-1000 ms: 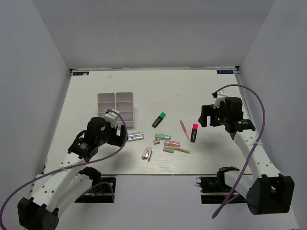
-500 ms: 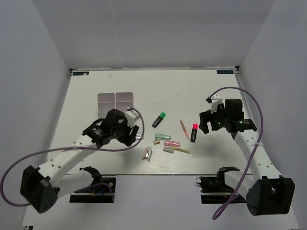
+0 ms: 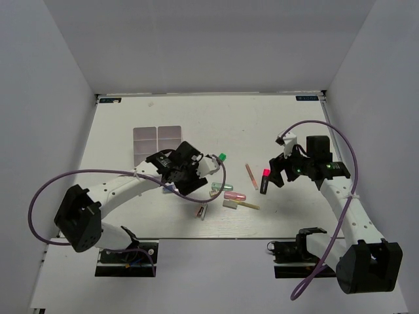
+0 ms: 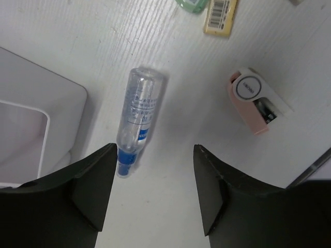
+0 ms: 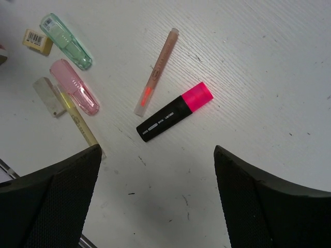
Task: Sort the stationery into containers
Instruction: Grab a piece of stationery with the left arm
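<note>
The left arm [image 3: 121, 188] and right arm [image 3: 347, 206] had white links and black joints, each trailing a looping purple cable [image 3: 39, 193]. Their fingers [image 4: 90, 188] were broad, matte black wedges.

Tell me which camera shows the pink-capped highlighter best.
Right wrist: the pink-capped highlighter lies there whole and large, with its cap and label print visible. The top external view shows it small, close beside the right hand. The left wrist view does not show it.

Robot lab test cell, white bench [image 3: 131, 118] boxed in by plain grey-white walls [image 3: 216, 46] on three sides, left arm [image 3: 124, 186] and right arm [image 3: 344, 203] clamped at the frame's lower edge, looping purple cables [image 3: 39, 203], small printed labels [image 3: 110, 100] at the bench's upper corners.
</note>
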Controlling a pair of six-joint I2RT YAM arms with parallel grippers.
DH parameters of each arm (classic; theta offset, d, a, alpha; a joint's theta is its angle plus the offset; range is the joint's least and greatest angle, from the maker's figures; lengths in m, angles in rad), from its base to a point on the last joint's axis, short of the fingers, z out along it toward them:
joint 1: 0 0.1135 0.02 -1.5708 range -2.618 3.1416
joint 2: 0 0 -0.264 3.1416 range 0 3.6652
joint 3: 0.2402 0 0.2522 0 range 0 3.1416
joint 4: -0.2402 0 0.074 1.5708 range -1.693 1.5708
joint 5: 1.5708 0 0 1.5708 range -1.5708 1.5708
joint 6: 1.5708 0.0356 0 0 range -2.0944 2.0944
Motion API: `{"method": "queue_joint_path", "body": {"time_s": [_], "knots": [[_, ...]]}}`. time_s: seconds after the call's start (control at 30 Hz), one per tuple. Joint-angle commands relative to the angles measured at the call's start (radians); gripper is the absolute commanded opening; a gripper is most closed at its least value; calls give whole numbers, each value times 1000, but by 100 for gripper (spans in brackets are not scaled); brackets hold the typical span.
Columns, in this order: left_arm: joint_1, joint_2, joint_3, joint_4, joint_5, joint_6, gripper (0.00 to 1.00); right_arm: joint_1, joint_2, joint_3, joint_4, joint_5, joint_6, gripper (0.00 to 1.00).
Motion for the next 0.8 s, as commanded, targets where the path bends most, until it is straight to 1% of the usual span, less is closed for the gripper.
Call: {"method": "queue_joint_path", "body": {"time_s": [0.0, 0.07, 0.17, 0.37, 0.47, 0.6, 0.77], "knots": [[-14, -33, -41, 26, -48, 88, 69, 5, -1, 5, 12, -48, -23, 90], [-5, -23, -46, 41, -36, 96, 65, 0, 17, 16, 4, -57, -25, 89], [16, 44, -13, 46, 15, 96, 65, 2, 28, 21, -7, -60, -22, 89], [21, 162, 29, 84, 7, 116, 65, 2, 26, 17, -4, -52, -23, 89], [42, 204, 41, 102, 36, 103, 65, 2, 31, 17, -7, -56, -23, 89], [55, 248, 26, 148, 36, 94, 65, 2, 40, 19, -8, -54, -29, 89], [44, 289, -32, 245, -20, 96, 60, 3, 39, 17, -16, -59, -32, 89]]}}
